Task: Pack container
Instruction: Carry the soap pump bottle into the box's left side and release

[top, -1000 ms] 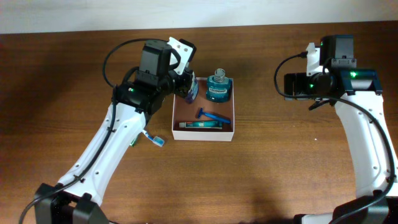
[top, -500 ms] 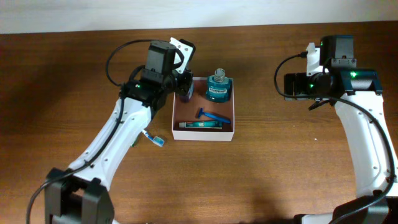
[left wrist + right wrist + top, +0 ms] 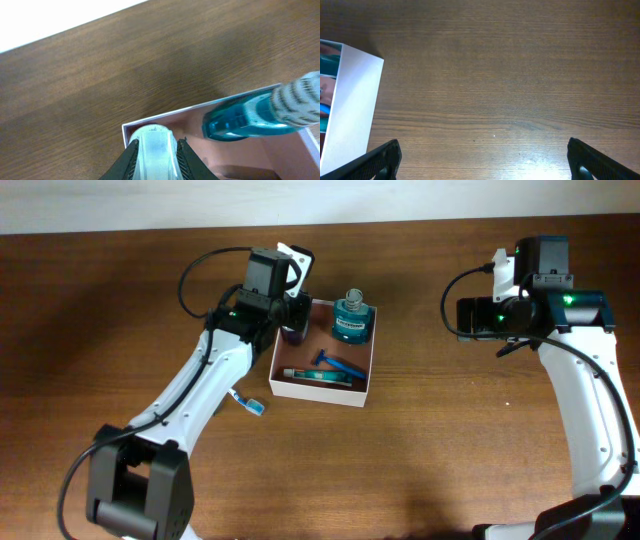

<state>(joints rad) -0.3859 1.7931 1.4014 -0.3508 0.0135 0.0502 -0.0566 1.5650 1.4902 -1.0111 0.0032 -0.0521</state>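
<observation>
Overhead view: the container, a shallow square box with thin white walls and a brownish-pink floor, sits near the middle of the wooden table, slightly askew. It already holds a squat teal bottle standing in its far right corner, and a blue razor and a teal tube lying along its near side. The left gripper reaches into the far left corner with a small dark bottle. A toothbrush lies on the table just left of the box, not yet packed. Packing appears well along, with this bottle to release and the toothbrush left. The right gripper hangs well to the right of the box, above bare wood.

Left wrist view: the left gripper has its fingers clamped on the pale rounded top of the small bottle, just inside a corner of the container. The teal bottle shows to the right, over the pink floor.

Right wrist view: the right gripper has its fingers spread wide apart with nothing between them. A white corner of the container shows at the left edge, with some of its teal and blue contents.
</observation>
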